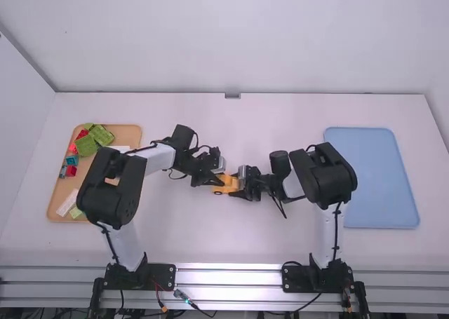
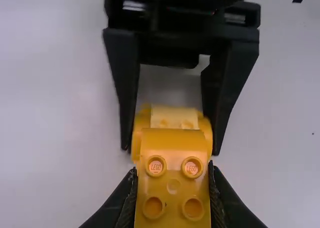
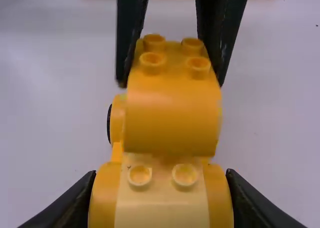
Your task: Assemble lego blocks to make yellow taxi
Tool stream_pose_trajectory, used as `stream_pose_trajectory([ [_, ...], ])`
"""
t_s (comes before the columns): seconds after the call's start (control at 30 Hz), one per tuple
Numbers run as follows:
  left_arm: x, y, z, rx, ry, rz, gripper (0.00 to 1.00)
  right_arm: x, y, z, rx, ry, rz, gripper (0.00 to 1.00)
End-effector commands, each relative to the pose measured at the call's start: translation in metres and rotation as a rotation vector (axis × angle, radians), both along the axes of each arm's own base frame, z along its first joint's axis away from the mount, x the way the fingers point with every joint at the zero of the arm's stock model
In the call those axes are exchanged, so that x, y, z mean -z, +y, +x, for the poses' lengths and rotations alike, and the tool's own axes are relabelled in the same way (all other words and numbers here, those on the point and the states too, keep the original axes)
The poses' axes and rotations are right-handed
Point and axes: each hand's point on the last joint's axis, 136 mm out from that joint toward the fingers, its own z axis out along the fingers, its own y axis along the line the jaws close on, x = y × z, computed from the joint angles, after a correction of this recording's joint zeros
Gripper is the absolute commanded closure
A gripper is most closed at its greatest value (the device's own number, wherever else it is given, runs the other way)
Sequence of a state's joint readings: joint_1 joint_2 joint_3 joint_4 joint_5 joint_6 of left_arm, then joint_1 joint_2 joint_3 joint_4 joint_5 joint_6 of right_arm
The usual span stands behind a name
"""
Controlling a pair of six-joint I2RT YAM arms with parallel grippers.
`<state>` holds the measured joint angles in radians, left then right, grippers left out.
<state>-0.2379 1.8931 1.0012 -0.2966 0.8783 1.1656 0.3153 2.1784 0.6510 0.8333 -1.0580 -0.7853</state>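
Yellow taxi (image 1: pixel 226 185) is mid-tabletop (image 1: pixel 189 242), between the two arms, mostly together by the look of it. Can't tell if it touches the surface or hangs just above. Its base (image 3: pixel 104 203) has a black wheel (image 3: pixel 109 124) showing on one side, and a pale block (image 3: pixel 162 208) with studs at the end nearer the right arm (image 1: pixel 325 175). A curved block (image 3: pixel 172 120), studs up, sits over the body right beside the pale one. Right pincer (image 3: pixel 161 175) is closed on the base, pale block between its fingers. Left pincer (image 2: pixel 172 175) is closed on the curved block, coming in from the left arm (image 1: pixel 116 186). So: base and pale block done, curved block at its spot, can't tell if it's fully seated. My read is the step in hand is fitting that block. Left to do: press it home with the base held firm, check for a gap, let go, set the car down. A skewed push could cock the block on its studs or twist the base in the right pincer. Farther out, the wooden tray (image 1: pixel 130 133) on the left holds green blocks (image 1: pixel 85 146), a red block (image 1: pixel 71 171) and a blue block (image 1: pixel 71 160); wrong colours, probably not needed. Blue tray (image 1: pixel 372 179) lies on the right, possibly the drop-off.
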Motion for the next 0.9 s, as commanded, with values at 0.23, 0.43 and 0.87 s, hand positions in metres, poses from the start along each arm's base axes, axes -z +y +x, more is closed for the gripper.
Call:
stream_pose_trajectory([
  [0.23, -0.001, -0.008, 0.001, -0.08, -0.026, 0.026, 0.98, 0.018, -0.003, 0.007, 0.03, 0.061, -0.077, 0.63],
  [0.43, -0.006, -0.009, -0.005, -0.079, -0.075, 0.01, 0.99, 0.019, -0.002, 0.01, 0.012, 0.084, -0.092, 0.64],
  [0.87, -0.006, -0.004, 0.0, -0.112, -0.064, 0.019, 0.98, 0.019, -0.002, -0.002, -0.056, 0.075, -0.084, 0.65],
])
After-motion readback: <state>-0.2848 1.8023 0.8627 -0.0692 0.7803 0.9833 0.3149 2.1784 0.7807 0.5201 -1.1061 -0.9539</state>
